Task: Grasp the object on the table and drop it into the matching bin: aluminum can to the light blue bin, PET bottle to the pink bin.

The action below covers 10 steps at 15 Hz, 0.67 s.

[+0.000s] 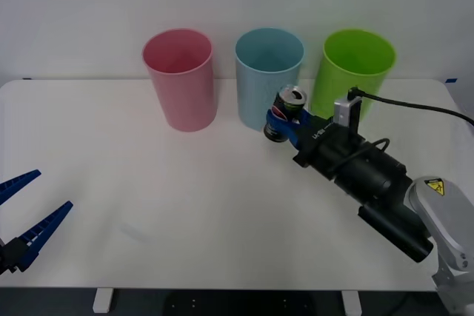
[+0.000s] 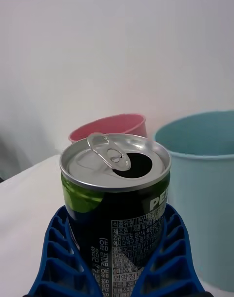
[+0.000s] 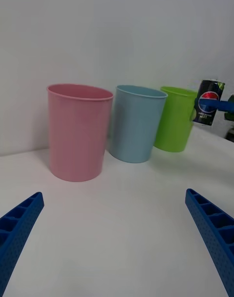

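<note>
Gripping the aluminum can (image 1: pixel 286 114) in the right gripper (image 1: pixel 283 118) jaws beside the light blue bin (image 1: pixel 268 72), drop still pending; left gripper (image 1: pixel 28 212) idling wide open near-left.

Front cam sits high above the arms, facing fwd and down over the table (image 1: pixel 148 205). Right wrist cam looks from v. close along its own fingers. Left wrist cam sits low, farther back. All three share the pink bin (image 1: pixel 179 79) (image 2: pixel 109 127) (image 3: pixel 79 131) and the light blue bin (image 1: pixel 268 75) (image 2: pixel 204 190) (image 3: pixel 137 122).

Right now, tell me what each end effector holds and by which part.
Right end effector grips the small dark aluminum can around its body, mid-height. Left end effector: open, empty.
</note>
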Each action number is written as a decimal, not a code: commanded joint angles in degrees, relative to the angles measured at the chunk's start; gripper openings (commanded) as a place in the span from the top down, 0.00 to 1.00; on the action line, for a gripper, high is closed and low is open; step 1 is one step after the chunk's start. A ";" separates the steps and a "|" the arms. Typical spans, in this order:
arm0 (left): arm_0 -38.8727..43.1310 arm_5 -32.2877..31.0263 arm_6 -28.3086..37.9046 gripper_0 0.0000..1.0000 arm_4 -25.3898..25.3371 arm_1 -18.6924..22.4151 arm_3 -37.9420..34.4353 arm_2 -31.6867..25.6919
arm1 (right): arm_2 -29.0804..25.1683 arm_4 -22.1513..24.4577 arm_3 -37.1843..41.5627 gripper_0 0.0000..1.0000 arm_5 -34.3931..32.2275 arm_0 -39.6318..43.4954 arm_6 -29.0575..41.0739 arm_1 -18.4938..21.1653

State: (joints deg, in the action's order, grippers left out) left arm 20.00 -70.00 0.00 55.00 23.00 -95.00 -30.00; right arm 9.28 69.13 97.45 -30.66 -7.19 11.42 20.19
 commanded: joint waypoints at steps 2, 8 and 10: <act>0.00 0.00 0.00 0.00 0.00 0.00 0.00 0.00 | -2.34 3.03 4.68 1.00 -1.24 -0.10 7.74 1.69; 0.00 0.00 0.00 0.00 0.00 0.00 0.00 0.00 | -4.71 4.35 5.74 1.00 -3.79 -5.02 14.16 6.00; 0.00 0.00 0.00 0.00 0.00 0.00 0.00 0.00 | -6.03 6.81 5.65 1.00 -5.11 -6.87 17.23 6.44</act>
State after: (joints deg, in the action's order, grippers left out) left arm 20.00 -70.00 0.00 55.00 23.00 -95.00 -30.00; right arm 3.72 75.09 103.18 -35.23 -13.39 27.43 26.54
